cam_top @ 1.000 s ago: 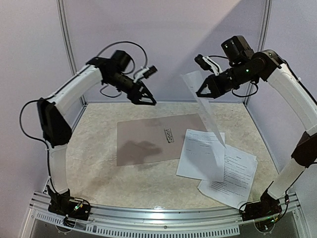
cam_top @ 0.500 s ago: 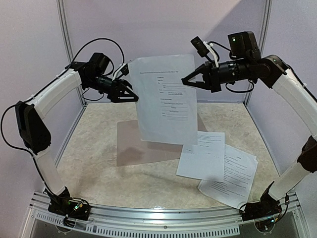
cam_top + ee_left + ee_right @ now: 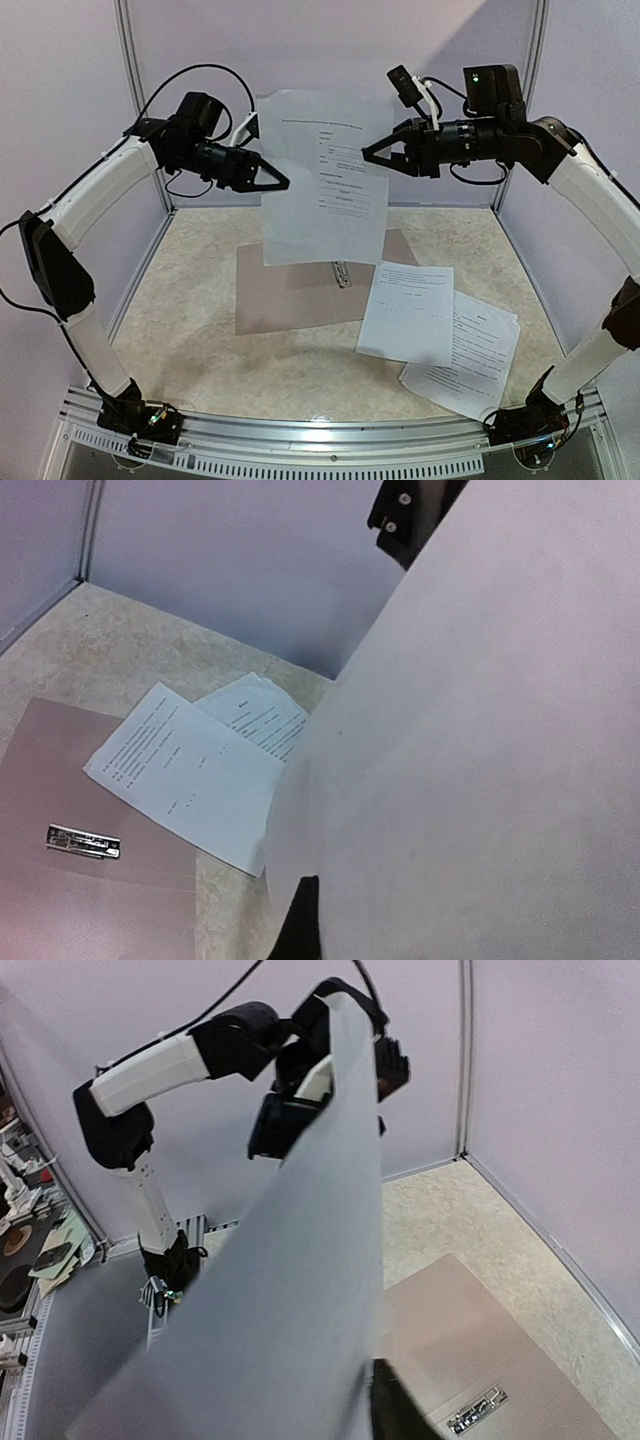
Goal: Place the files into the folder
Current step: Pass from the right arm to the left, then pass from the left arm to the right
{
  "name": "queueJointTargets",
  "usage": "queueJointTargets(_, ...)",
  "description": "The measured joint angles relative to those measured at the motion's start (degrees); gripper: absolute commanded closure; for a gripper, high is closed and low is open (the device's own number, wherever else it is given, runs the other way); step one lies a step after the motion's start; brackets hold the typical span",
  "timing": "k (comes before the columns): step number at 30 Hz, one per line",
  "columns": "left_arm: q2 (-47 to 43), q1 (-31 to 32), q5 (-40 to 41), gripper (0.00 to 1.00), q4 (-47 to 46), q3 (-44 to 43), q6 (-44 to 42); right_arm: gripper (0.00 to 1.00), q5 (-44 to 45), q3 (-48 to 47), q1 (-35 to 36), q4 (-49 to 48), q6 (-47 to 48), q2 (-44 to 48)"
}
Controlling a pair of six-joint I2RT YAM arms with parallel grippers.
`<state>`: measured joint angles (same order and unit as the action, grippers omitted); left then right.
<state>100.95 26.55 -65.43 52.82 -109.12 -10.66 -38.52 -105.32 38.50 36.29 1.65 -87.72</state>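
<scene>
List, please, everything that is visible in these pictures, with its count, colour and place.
sheet in air: one, white with black print, upright between the tools, above the folder
folder: one, tan, flat at the table's centre
clip: one, silver, on the folder
sheets on table: two piles, white with print, overlapping, right of the folder
table: one, beige, speckled
walls: pale lilac, behind and at the sides
rail: one, silver, near edge
arms: two, white and black, left and right
left tool: black, shut on the sheet's left edge
right tool: black, at the sheet's right edge, state unclear
</scene>
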Motion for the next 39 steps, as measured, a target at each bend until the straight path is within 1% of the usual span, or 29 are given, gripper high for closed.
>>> queueJointTargets(2,-0.68,-0.02,1.22,1.00,-0.57,0.00,1.60,0.20,3.56,2.84,-0.04,-3.39,-0.74,0.48)
queueJointTargets(5,-1.42,-0.02,2.25,1.00,-0.68,0.00,2.82,0.16,6.95,11.08,-1.25,-10.38,-3.56,1.77)
queueJointTargets(9,-1.70,-0.02,3.02,1.00,-0.20,-0.70,2.95,0.22,6.62,21.24,-4.37,-20.44,-9.07,1.92)
queueJointTargets(12,-1.73,-0.02,3.15,1.00,0.15,-1.53,2.49,0.28,4.83,23.58,-5.62,-25.18,-12.28,1.25)
queueJointTargets(14,-1.75,-0.02,3.19,1.00,0.37,-1.62,2.10,0.35,2.73,23.58,-5.66,-29.27,-14.43,0.48)
queueJointTargets(20,-1.75,-0.20,4.00,1.00,0.76,-1.62,1.62,0.75,-3.85,23.47,-5.46,-39.45,-20.85,-3.28)
queueJointTargets(21,-1.75,-0.39,4.13,1.00,0.52,-1.55,1.97,0.85,-5.16,23.41,-5.46,-40.74,-21.94,-4.31)
queueJointTargets(23,-1.75,-0.61,4.26,1.00,-0.37,-1.46,2.84,0.99,-7.45,23.32,-5.46,-42.82,-24.13,-6.32)
queueJointTargets(24,-1.75,-0.81,4.42,0.92,-0.96,-1.36,3.28,1.00,-8.50,23.32,-5.46,-43.43,-25.09,-7.21)
queueJointTargets(25,-1.75,-1.01,4.66,0.56,-1.36,-1.16,3.54,1.00,-9.09,23.30,-5.46,-43.67,-25.83,-7.89)
queueJointTargets(26,-1.75,-1.16,5.03,0.11,-1.64,-0.92,3.69,1.00,-9.25,23.30,-5.46,-43.63,-26.03,-8.31)
queueJointTargets(27,-1.75,-1.31,5.92,0.02,-1.79,-0.52,3.76,1.00,-9.11,22.93,-5.46,-42.71,-26.16,-8.85)
queueJointTargets(30,-1.75,-1.53,12.63,0.00,-1.01,1.07,2.49,1.00,-6.86,18.56,-5.46,-36.39,-24.59,-10.73)
queueJointTargets(34,-2.08,-2.80,27.21,0.01,-0.24,6.62,-0.79,1.00,-1.44,9.25,-5.77,-26.49,-19.61,-15.32)
queueJointTargets(36,-2.19,-5.05,33.88,0.00,-0.28,11.52,-2.82,1.00,0.57,5.29,-6.29,-22.95,-17.00,-18.80)
queueJointTargets(39,-2.19,-8.61,40.50,0.00,-0.26,17.88,-4.44,1.00,2.67,2.69,-7.39,-18.49,-14.21,-24.09)
